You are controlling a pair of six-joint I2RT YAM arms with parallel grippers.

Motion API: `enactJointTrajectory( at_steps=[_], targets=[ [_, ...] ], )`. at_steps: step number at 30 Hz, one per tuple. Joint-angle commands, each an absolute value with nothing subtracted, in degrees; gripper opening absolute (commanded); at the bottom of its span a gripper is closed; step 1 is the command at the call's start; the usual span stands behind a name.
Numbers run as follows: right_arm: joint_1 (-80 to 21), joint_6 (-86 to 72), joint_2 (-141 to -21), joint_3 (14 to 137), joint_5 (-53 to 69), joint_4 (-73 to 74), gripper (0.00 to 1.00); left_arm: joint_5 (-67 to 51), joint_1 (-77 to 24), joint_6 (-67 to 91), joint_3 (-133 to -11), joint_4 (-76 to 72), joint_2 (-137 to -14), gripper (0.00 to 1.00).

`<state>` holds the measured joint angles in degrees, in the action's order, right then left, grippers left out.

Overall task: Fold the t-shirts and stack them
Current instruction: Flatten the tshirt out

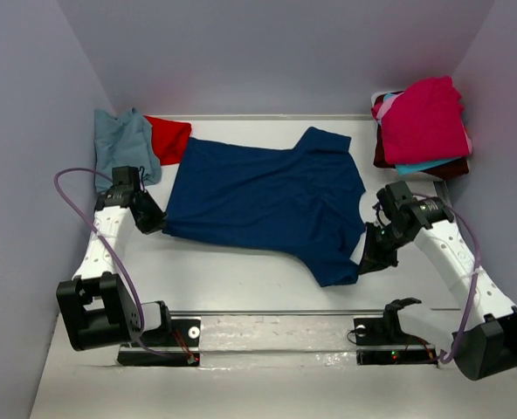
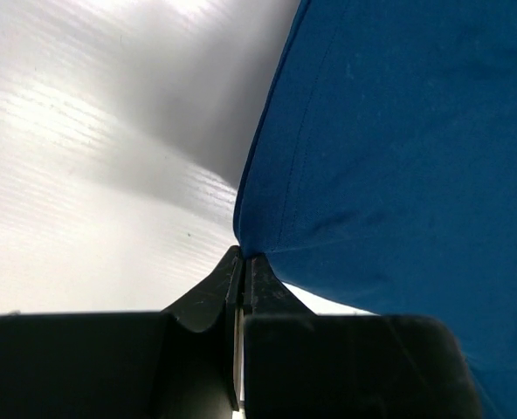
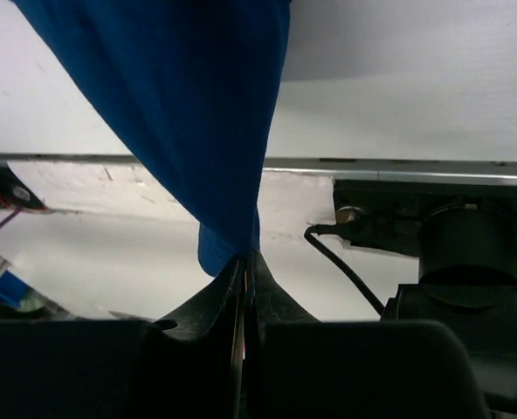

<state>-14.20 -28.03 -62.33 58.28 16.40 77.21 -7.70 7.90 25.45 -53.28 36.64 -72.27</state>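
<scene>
Top external view, working outward from the near edge: the navy t-shirt is being held spread out over the white table, hem end to the left and sleeves to the right.

Its near left corner is being pinched by the left gripper. In the left wrist view the fingers are being pressed tight together, with a bit of the blue hem caught right at the tips and the rest of the cloth fanning up and away to the right.

The shirt's near right corner is being gripped the same way by the right gripper. In the right wrist view the jaws are being squeezed shut on a narrow fold of the blue cloth, which is being drawn up from the tips. Whether that bit is a sleeve or a shoulder can't really be told.

Past the navy shirt's far left corner, a red tee is being touched by the navy edge, and a blue-grey tee is bunched just left of that.

Beyond the navy shirt's far right, and apart from it, a pile is being topped by a magenta tee, with a turquoise tee and a maroon tee peeking out underneath.
</scene>
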Motion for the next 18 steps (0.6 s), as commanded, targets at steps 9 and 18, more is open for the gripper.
enactJointTrajectory(
  at_steps=[9, 18],
  targets=[
    [-13.8, -29.5, -52.8, 45.2, 26.1, 85.3, 0.07, -8.4, 8.2, 25.7, -50.5, 39.2, -68.0, 0.06],
    [-13.8, -30.8, -52.1, 43.2, 22.8, 84.6, 0.39, -9.4, 8.2, 25.8, -49.7, 38.0, -68.9, 0.06]
  ],
)
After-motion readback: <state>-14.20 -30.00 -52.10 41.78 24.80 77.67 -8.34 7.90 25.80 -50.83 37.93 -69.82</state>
